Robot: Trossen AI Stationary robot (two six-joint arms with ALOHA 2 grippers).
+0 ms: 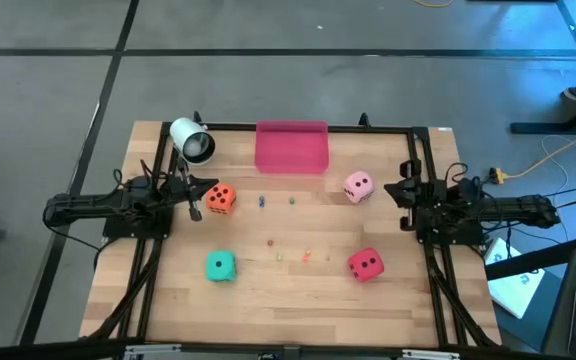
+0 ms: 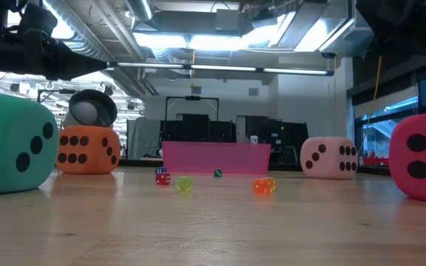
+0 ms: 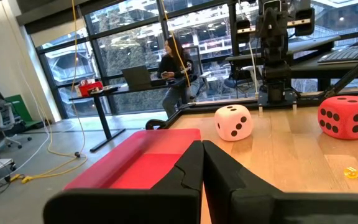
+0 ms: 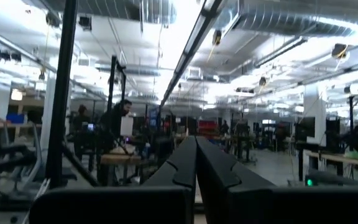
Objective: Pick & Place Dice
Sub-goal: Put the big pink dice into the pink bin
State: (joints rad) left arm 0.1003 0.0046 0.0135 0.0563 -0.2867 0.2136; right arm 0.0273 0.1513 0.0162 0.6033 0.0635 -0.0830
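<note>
Wooden table (image 1: 298, 300) carrying four soft dice around flat pink tray (image 1: 291, 147): orange die (image 1: 219, 198) just beside clenched left pincer (image 1: 194, 208); right pincer (image 1: 405, 192) clenched, empty. Risk: shoving orange die aside unless opened first.

Four large dice are counted: one orange (image 1: 220, 198), one pink (image 1: 358, 186), one teal (image 1: 219, 266), one red (image 1: 365, 263). One pink tray (image 1: 291, 147) and two arms are seen.
</note>
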